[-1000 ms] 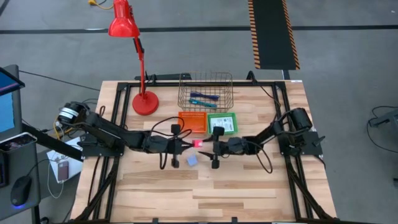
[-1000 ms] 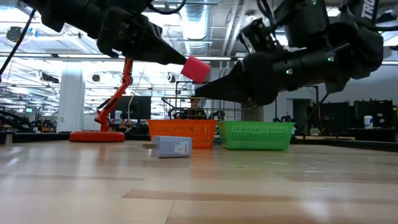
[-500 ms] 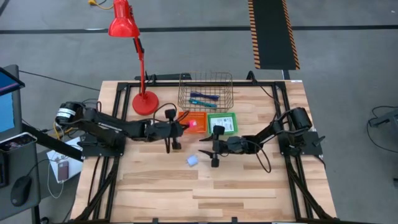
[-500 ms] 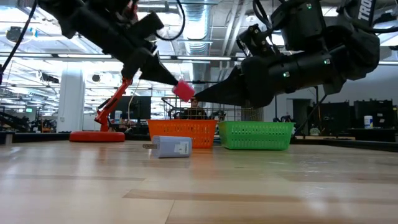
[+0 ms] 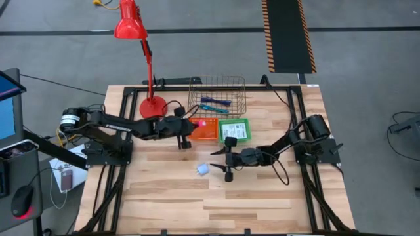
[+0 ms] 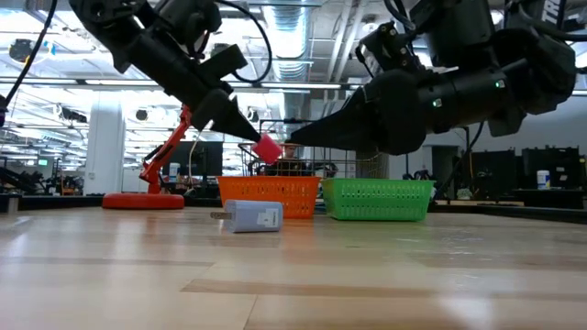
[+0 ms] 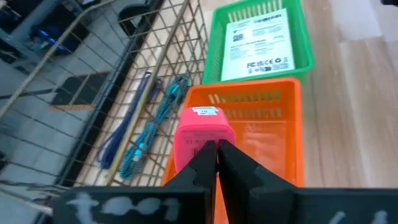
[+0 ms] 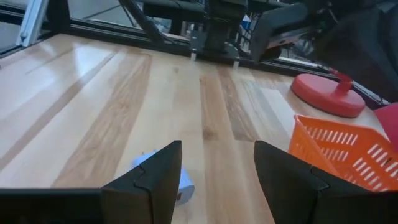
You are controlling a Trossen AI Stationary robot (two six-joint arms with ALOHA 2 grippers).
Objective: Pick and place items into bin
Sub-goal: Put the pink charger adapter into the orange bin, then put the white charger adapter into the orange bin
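Note:
The pink block (image 5: 203, 123) is held by my shut left gripper (image 5: 195, 124) over the orange bin (image 5: 205, 133); the low view shows the pink block (image 6: 268, 148) well above the bin's rim. The pale blue lump (image 5: 203, 170) lies flat on the table. My right gripper (image 5: 216, 164) hovers open just to its right, and in the right wrist view the lump (image 8: 181, 181) shows low between the spread fingers. The white printed card pack (image 7: 261, 38) lies in the green bin (image 5: 235, 129). Blue and teal bundled cords lie in the wire basket (image 5: 217, 94). No black marker shows. My left gripper pinches the pink block between its two fingers (image 7: 200, 163) at the block's near end (image 7: 198, 144). The rest sticks out beyond the fingertips. The fingers come from the table's left, slanting downward. The block is lifted clear, tilted, above the orange bin (image 7: 267, 127).
A red desk lamp stands with its base (image 5: 153, 107) at the table's far left, close to my left arm. The three containers sit together at the far middle. The near half of the table (image 5: 216, 203) is bare wood.
My left gripper has carried the pink block from the table's middle, close to the right gripper's tips, toward the far edge and lower, to above the orange bin. My right gripper has shifted slightly toward the near edge. The pale blue lump has stayed put.

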